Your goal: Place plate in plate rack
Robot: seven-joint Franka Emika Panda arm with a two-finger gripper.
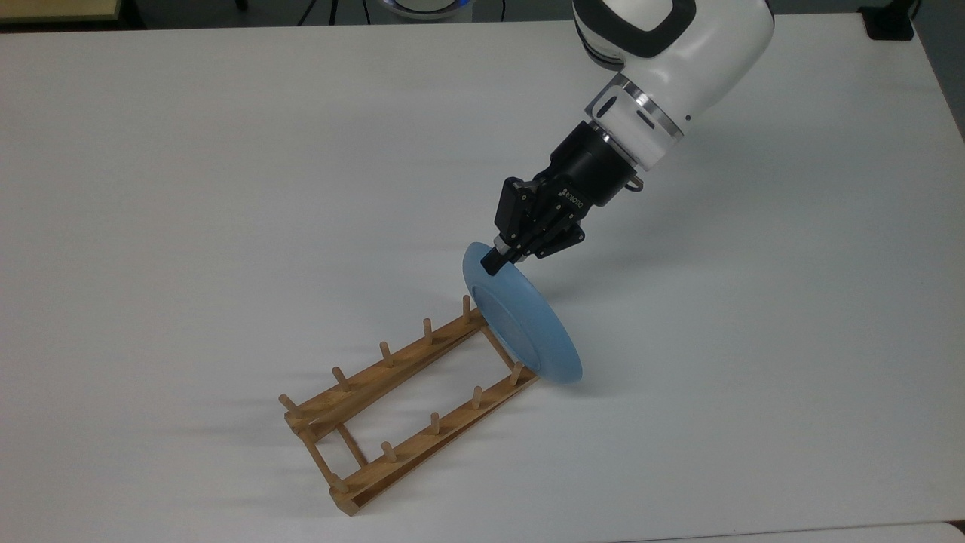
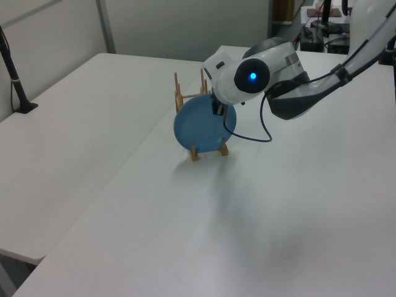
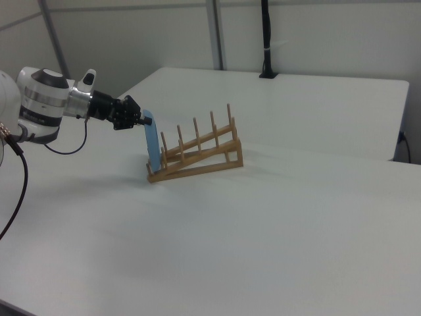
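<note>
Gripper (image 1: 495, 259) clamped on the light-blue plate (image 1: 528, 324) rim.
Plate stands on edge, nearly upright, at the wooden plate rack (image 1: 407, 400) end.

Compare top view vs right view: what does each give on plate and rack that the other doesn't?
Top view alone: the plate as a slanted oval, and the plate rack as two parallel pegged rails joined by crossbars. Right view alone: the plate edge-on, nearly upright at the rack's low end, rails sloping upward. Both: the gripper clamped on the plate's upper rim, on a white table.
</note>
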